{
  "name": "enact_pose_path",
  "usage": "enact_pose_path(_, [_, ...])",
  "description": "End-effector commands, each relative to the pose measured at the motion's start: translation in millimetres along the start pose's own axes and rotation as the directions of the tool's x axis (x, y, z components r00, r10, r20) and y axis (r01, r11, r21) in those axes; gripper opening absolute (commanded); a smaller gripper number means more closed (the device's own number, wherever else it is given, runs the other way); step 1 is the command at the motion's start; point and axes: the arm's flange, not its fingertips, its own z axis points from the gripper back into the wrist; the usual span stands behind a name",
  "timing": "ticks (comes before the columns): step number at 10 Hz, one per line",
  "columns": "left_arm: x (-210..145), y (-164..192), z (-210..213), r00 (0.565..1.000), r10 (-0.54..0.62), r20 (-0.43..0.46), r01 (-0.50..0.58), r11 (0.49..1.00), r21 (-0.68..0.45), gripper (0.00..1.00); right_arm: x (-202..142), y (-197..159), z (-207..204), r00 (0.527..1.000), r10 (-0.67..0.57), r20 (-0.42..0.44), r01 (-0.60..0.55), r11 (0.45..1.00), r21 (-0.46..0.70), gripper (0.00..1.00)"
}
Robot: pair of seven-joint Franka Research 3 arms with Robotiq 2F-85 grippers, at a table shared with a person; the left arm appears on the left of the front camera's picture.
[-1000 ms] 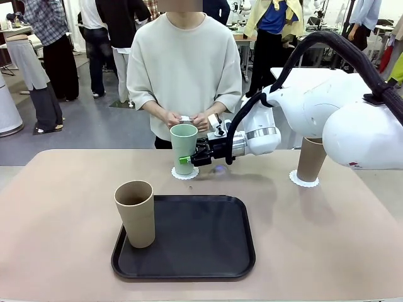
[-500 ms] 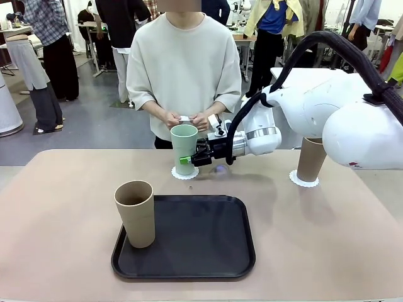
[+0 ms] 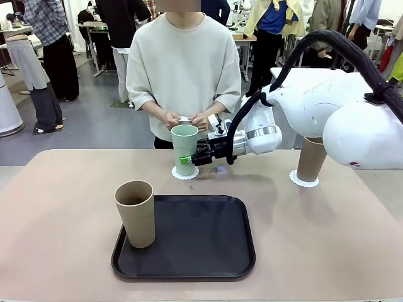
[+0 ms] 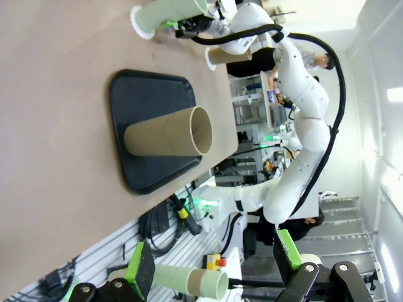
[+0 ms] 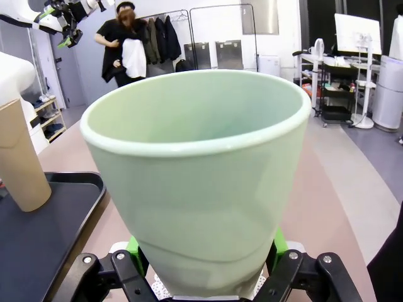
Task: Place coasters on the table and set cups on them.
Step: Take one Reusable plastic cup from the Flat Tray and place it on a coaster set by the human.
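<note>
When viewed from front, mint cup (image 3: pixel 184 141): upright on scalloped white coaster (image 3: pixel 185 173), far middle of table (image 3: pixel 63 207), just in front of person (image 3: pixel 184 69).
right gripper (image 3: pixel 187 160): reaching in from the right across the middle, low on mint cup, one jaw either side of cup wall.
right gripper, wrist view (image 5: pixel 206 251): green pads (image 5: pixel 140 246) flanking cup base, against it or very nearly; cannot tell whether clamped or slack.
mint cup, wrist view (image 5: pixel 198 170): upright between the pads, rim level, bit of lacy coaster edge visible under base.
left gripper (image 4: pixel 211 245): jaws wide apart, nothing between; off past table edge, well apart from tray and cups.
tan cup 1 (image 3: pixel 135 214): upright, standing directly on black tray (image 3: pixel 201 251), near-left part of tray; touched by neither gripper.
tan cup 2 (image 3: pixel 311 160): upright on second coaster (image 3: pixel 303 180), far right of table, upper part hidden behind right arm (image 3: pixel 315 107).
black tray: near middle of table, between robot side and mint cup.
person's hands (image 3: pixel 170 118): together at waist height, just behind mint cup rim, pinching small white item (image 3: pixel 184 117); too small to identify.
</note>
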Motion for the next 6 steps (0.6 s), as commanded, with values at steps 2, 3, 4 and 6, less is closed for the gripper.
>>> enact_pose_path(2, [-0.7,-0.4,1.5,1.000,-0.008,0.003,0.008,1.000,-0.012,1.00,-1.2,3.1,4.2,0.994,-0.058,-0.092,0.060,0.998,0.012,1.00])
enact_pose_path(3, [-0.7,-0.4,1.5,1.000,-0.008,0.003,0.008,1.000,-0.012,1.00,-1.0,3.1,4.6,0.992,-0.070,-0.105,0.072,0.997,0.012,1.00])
enact_pose_path(4, [-0.7,-0.4,1.5,1.000,-0.008,0.003,0.008,1.000,-0.012,1.00,-0.7,4.1,5.1,0.988,-0.081,-0.132,0.083,0.997,0.005,1.00])
enact_pose_path(6, [-0.7,-0.4,1.5,1.000,-0.008,0.003,0.008,1.000,-0.012,1.00,-0.1,5.0,6.4,0.976,-0.099,-0.193,0.099,0.995,-0.006,1.00])
